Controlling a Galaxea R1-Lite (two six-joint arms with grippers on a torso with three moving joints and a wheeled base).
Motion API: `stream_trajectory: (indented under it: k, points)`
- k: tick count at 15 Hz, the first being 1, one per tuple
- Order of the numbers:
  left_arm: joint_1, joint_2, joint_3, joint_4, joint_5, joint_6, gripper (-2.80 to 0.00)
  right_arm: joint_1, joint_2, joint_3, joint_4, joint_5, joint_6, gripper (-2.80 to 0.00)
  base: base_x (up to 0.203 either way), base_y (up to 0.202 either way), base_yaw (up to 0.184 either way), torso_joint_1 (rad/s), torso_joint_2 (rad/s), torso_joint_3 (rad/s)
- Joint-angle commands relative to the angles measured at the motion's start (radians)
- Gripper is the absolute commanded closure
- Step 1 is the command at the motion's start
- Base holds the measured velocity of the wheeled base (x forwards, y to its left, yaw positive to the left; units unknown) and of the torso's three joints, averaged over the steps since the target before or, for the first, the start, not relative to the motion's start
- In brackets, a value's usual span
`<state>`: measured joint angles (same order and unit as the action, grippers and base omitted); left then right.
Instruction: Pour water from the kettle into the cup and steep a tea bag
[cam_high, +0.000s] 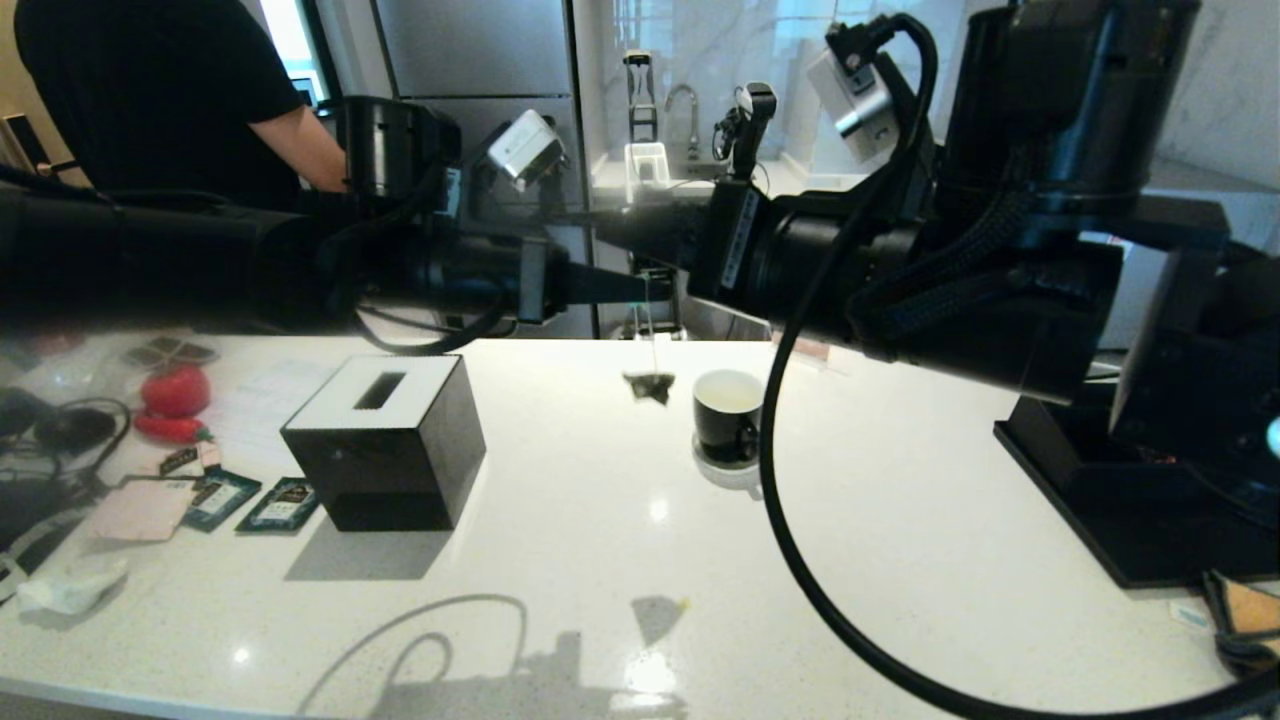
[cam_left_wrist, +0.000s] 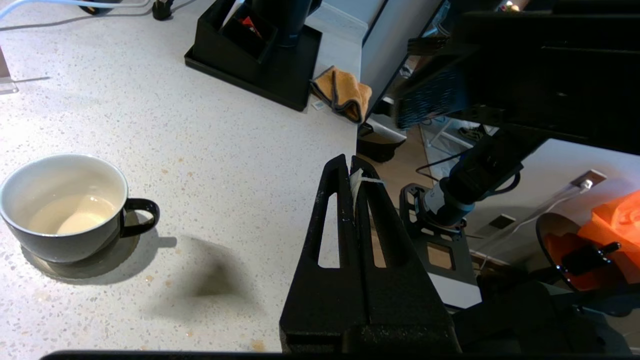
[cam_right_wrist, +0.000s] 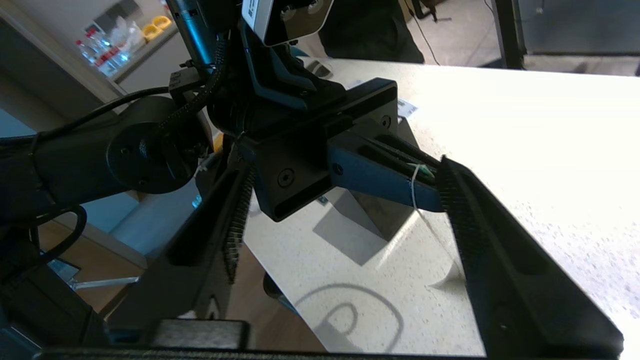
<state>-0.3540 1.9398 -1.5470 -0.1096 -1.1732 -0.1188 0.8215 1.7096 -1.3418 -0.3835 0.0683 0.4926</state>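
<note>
My left gripper (cam_high: 645, 290) (cam_left_wrist: 351, 165) (cam_right_wrist: 431, 196) is shut on the white string (cam_left_wrist: 358, 179) of a tea bag. The dark tea bag (cam_high: 650, 386) hangs from it above the counter, just left of the cup (cam_high: 727, 415). The black cup (cam_left_wrist: 65, 205), white inside, stands on its white saucer (cam_high: 735, 478) and holds pale water (cam_left_wrist: 75, 220). My right gripper (cam_high: 625, 240) (cam_right_wrist: 345, 220) is open, level with the left one; the left fingertips sit between its fingers, close to one of them. I cannot make out the kettle; my right arm blocks the right of the head view.
A black tissue box (cam_high: 385, 440) stands left of centre, with tea sachets (cam_high: 250, 502) and a red object (cam_high: 175, 395) to the left of it. A black tray (cam_high: 1090, 510) lies at the right, an orange cloth (cam_left_wrist: 342, 92) by the counter edge. A person (cam_high: 150, 100) stands at the back left.
</note>
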Motion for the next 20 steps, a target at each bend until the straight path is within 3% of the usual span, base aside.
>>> stream_trajectory:
  k: [1,4,10,11,13,15,20]
  points:
    - [0.003,-0.01,-0.002,-0.001,-0.006,-0.002,0.0,-0.003,-0.005,0.02,-0.032,-0.002,0.003,-2.8,0.0,0.0,0.0,0.0,0.0,0.0]
    - [0.001,-0.004,-0.003,-0.001,0.022,-0.022,0.0,-0.037,-0.051,0.044,-0.036,-0.005,-0.006,-2.8,0.0,0.0,0.0,0.0,0.0,0.0]
    - [-0.026,0.007,-0.003,-0.001,0.255,-0.042,0.0,-0.259,-0.15,0.178,-0.037,-0.004,-0.14,-2.8,0.0,0.0,0.0,0.0,0.0,0.0]
    - [-0.038,0.007,-0.006,-0.001,0.3,-0.043,0.0,-0.282,-0.172,0.215,-0.037,-0.003,-0.175,0.0,0.0,0.0,0.0,0.0,0.0,0.0]
    - [-0.068,0.019,-0.034,-0.001,0.386,-0.056,0.0,-0.319,-0.232,0.255,0.009,-0.002,-0.214,0.0,0.0,0.0,0.0,0.0,0.0,0.0]
    - [-0.108,0.057,-0.107,-0.001,0.475,-0.116,0.0,-0.381,-0.298,0.274,0.158,-0.004,-0.227,0.0,0.0,0.0,0.0,0.0,0.0,0.0]
    - [-0.179,0.277,-0.429,0.0,0.725,-0.228,0.0,-0.559,-0.482,0.486,0.217,-0.003,-0.305,0.0,0.0,0.0,0.0,0.0,0.0,0.0]
